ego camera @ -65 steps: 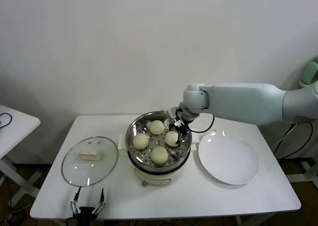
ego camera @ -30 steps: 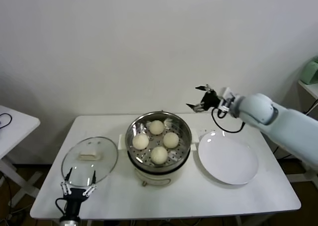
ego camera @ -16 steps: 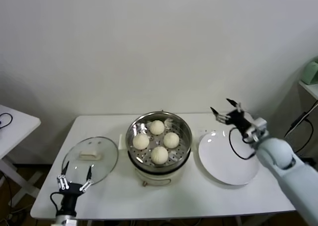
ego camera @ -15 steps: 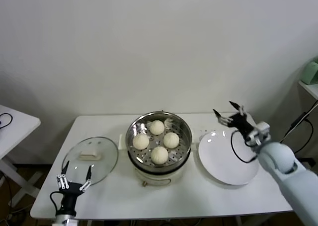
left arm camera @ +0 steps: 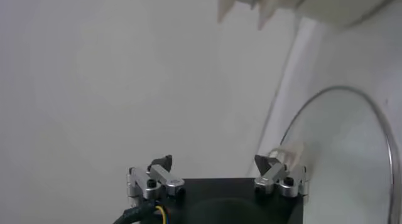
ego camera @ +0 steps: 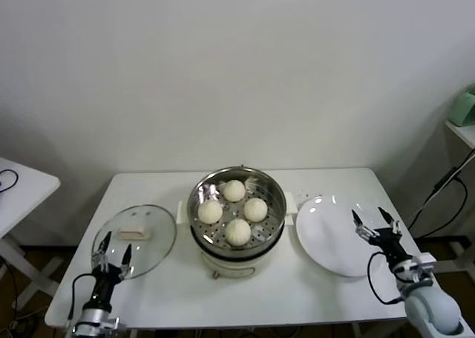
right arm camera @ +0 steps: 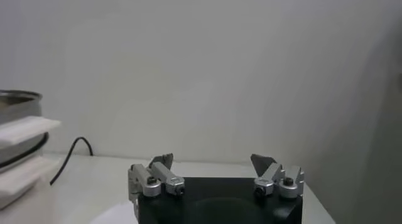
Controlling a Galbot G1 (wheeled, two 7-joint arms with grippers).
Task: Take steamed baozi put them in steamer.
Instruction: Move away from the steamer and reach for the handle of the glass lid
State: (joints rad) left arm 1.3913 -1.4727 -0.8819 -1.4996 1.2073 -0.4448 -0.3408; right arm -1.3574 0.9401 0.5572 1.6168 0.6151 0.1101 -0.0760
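Head view: four small, round, cream-white steamed baozi [ego camera: 234,210] are seen lying on the perforated tray of the round shiny steel steamer [ego camera: 202,193] on its cream-white electric base, at the middle of the white table [ego camera: 289,286]; all four are already inside, and none is seen elsewhere. The flat white plate [ego camera: 338,238] lies just beside the steamer on the robot's right and carries nothing. The round glass lid [ego camera: 134,240] with its pale handle lies flat on the table to the steamer's left. The right gripper [ego camera: 377,227] is held low at the near right edge of the plate, jaws spread wide, nothing between them. The left gripper [ego camera: 111,255] is held low at the near edge of the glass lid, jaws likewise spread wide and empty. The baozi lie inward and farther off from both grippers, well apart from each; the buns are round, so no long axis is presented. The loading is judged complete; if the lid were to be set on, the left gripper is the nearer. Left wrist view: the open, empty fingertips [left arm camera: 158,178] are seen with the lid's rim and handle just ahead. Right wrist view: the open, empty fingers [right arm camera: 160,175] face the wall, with the steamer's edge at one side. No brand, label or writing can be read in any view.
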